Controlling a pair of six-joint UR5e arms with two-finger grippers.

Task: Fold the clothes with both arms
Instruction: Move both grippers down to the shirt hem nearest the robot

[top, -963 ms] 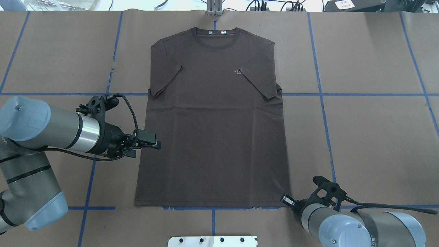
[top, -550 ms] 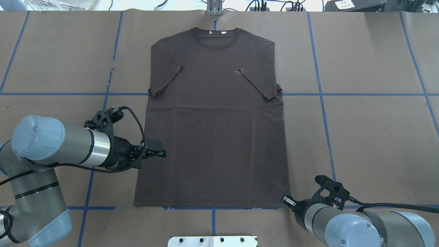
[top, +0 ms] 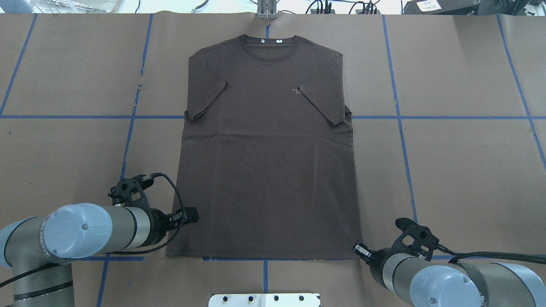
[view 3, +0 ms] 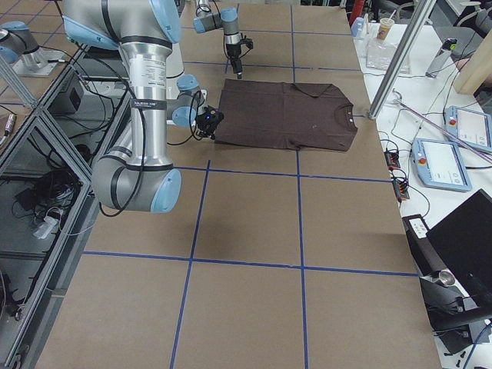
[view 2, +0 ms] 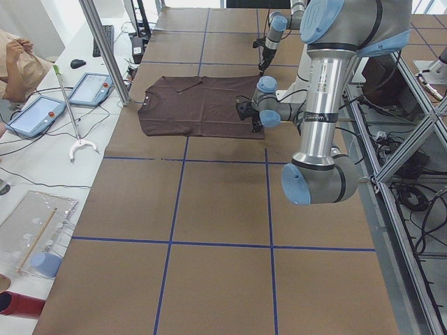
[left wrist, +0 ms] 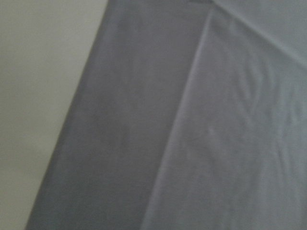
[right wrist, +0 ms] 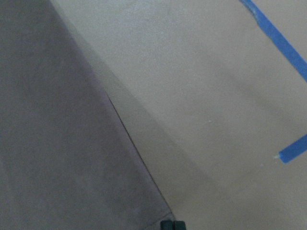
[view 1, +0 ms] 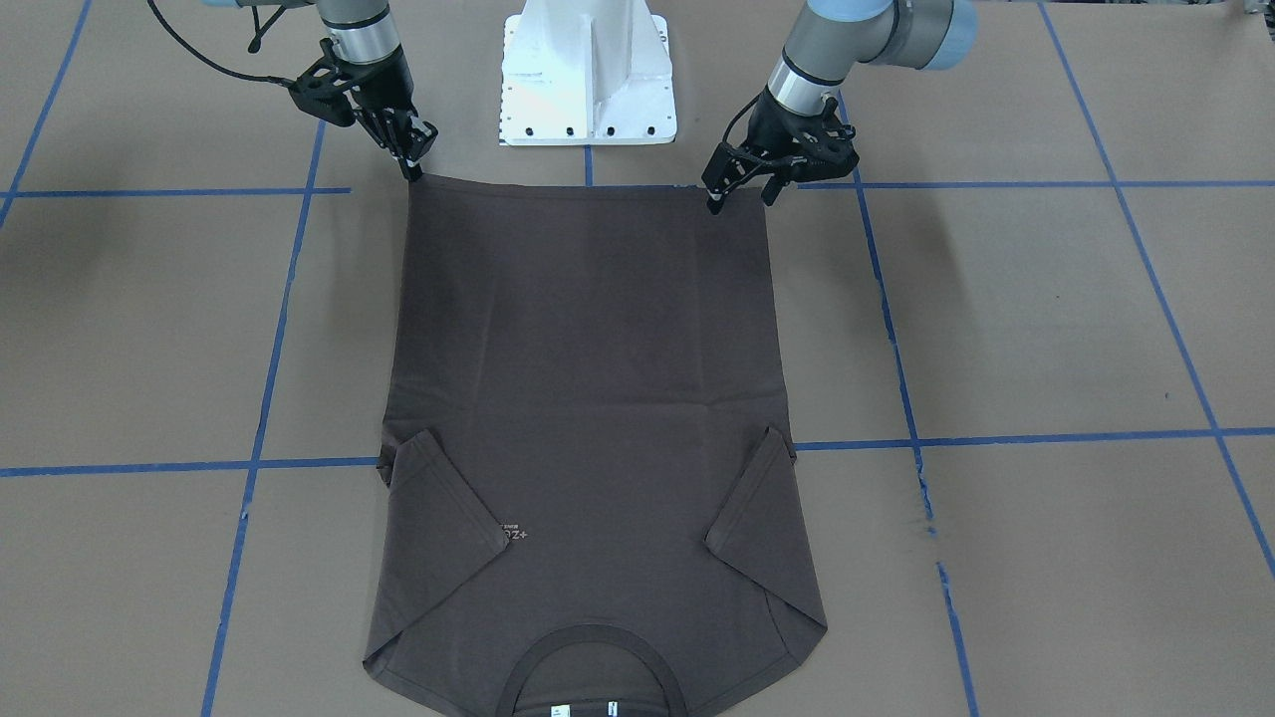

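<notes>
The dark brown T-shirt [top: 268, 162] lies flat, collar away from me, both sleeves folded in over the chest. In the front view the T-shirt [view 1: 588, 378] has its hem nearest the base. My left gripper [top: 193, 215] hovers over the shirt's left side just above the hem corner; its fingers are wide apart and hold nothing. The left gripper [view 1: 713, 196] points down at the hem. My right gripper [top: 357, 248] sits at the right hem corner. The wrist view shows the right gripper [right wrist: 171, 225] with tips together on that corner, the cloth [right wrist: 62, 143] slightly lifted there.
Brown paper with blue tape lines [top: 401, 117] covers the table. The white pedestal base [view 1: 588, 80] stands just behind the hem. A metal post [top: 266, 10] rises beyond the collar. Tablets [view 2: 42, 115] and a person's arm [view 2: 14, 63] show at the operators' side.
My left arm has swung down along the shirt's left edge, from mid-body to just above the hem corner. The right gripper has barely shifted at the right corner.
</notes>
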